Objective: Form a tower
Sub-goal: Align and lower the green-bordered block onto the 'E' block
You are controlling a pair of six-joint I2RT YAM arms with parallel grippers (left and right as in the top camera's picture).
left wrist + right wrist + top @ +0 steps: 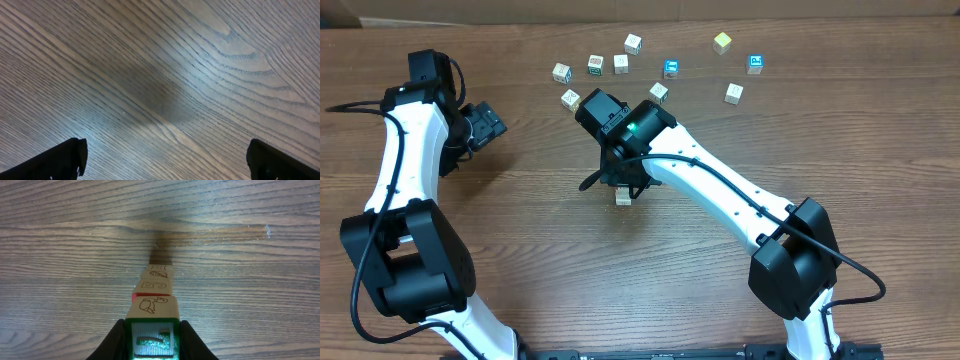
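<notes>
Three cubes, maybe more, in the tower (156, 285): light, tippy. I have the right gripper (152, 335) clamped on the top cube (152, 344) by its sides. Left gripper (165, 160) is spread wide, empty.

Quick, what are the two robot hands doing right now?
Left gripper: open, holding nothing.
Right gripper: closed on the top cube of the tower.

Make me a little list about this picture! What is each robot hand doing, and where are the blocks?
tower: one cube wide, standing on the table
top cube: green face up
right gripper: shut on the top cube
left gripper: open, empty, over bare wood
loose cubes: scattered beyond the tower, apart from it
</notes>
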